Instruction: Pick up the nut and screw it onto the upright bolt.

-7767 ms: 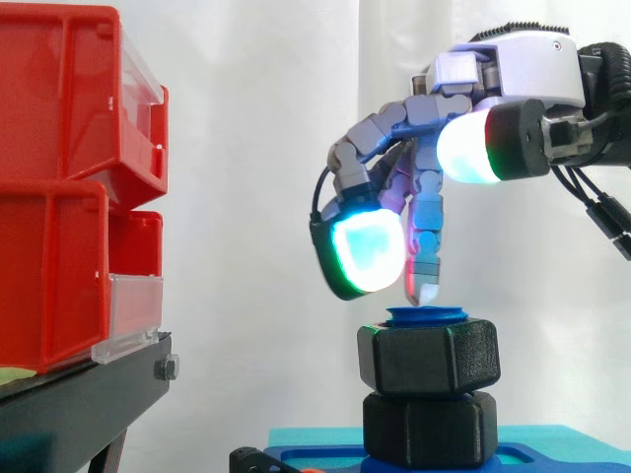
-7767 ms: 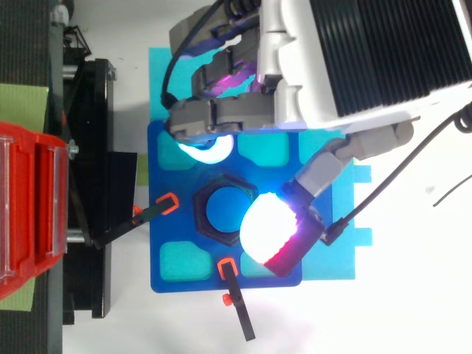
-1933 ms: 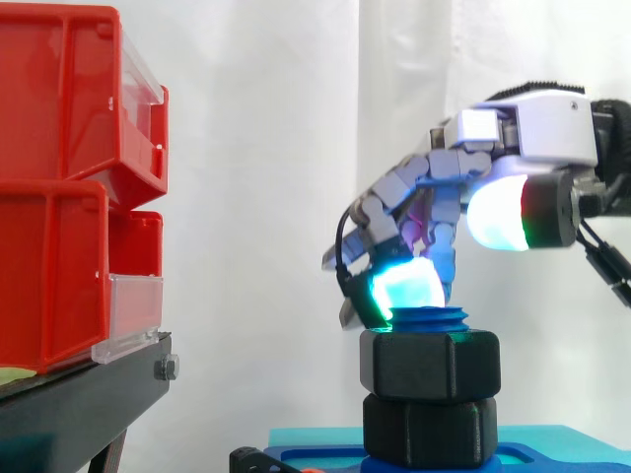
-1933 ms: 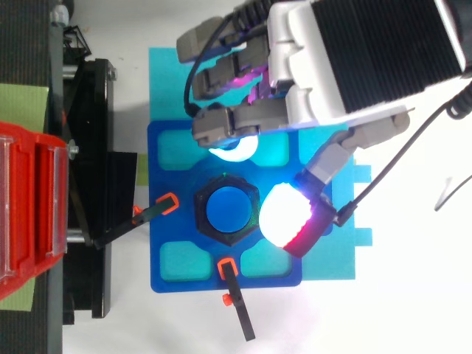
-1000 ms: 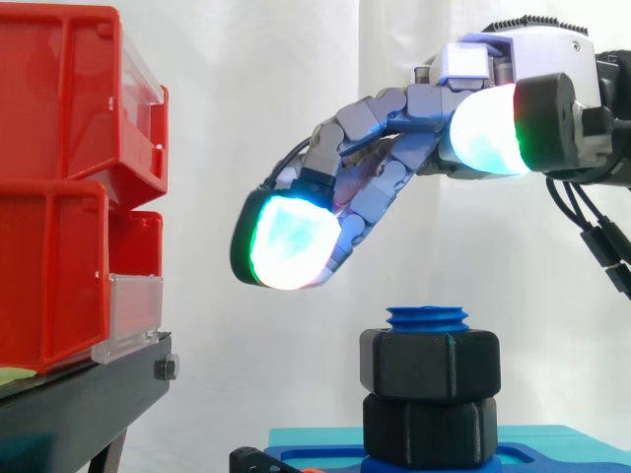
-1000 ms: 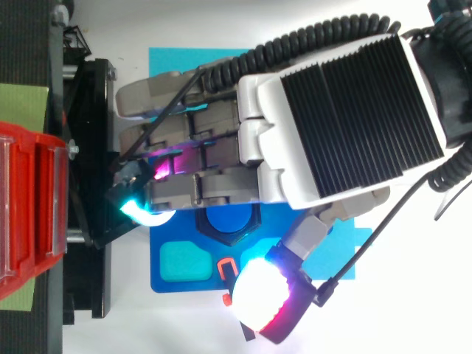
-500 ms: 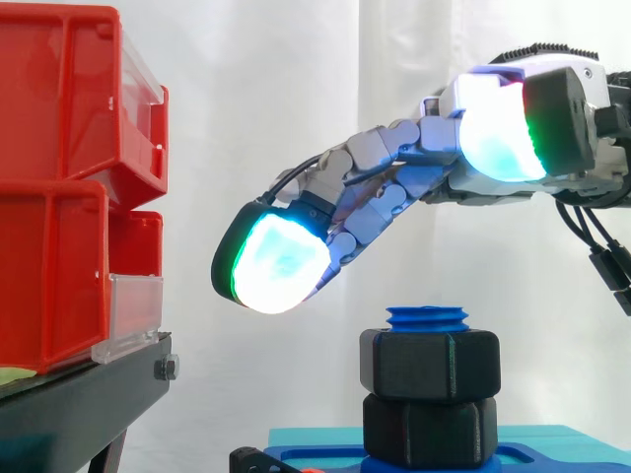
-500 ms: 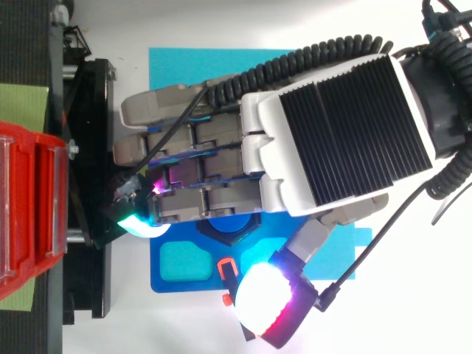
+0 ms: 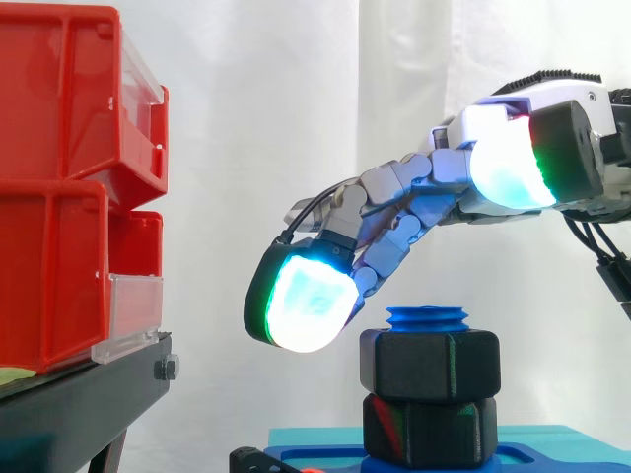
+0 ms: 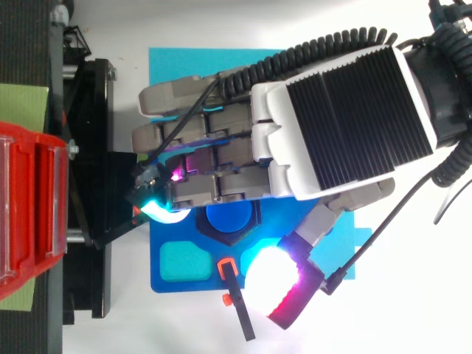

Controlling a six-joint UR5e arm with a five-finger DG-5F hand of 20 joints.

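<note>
Nut (image 9: 429, 363) is seated on the upright bolt (image 9: 426, 318), lower centre-right of the side view. The blue threaded tip is exposed above it, and a second black hex piece (image 9: 429, 429) sits beneath on the blue fixture plate (image 10: 192, 284). Bolt axis is vertical.

Hand (image 10: 339, 118) enters from the right of the frame and is held open: fingers are stretched out and sloped down to the left, and nothing is gripped. The nut lies below and right of the leading fingertip pad (image 9: 301, 304). That pad is carried past the bolt and hangs just left of the nut at its top edge; contact cannot be confirmed. Thumb pad (image 10: 271, 274) is seen lower right of the bolt from above and well above the nut from the side.

Judgement: for another turn, fingers and thumb would need to be closed onto opposite hex flats.
</note>
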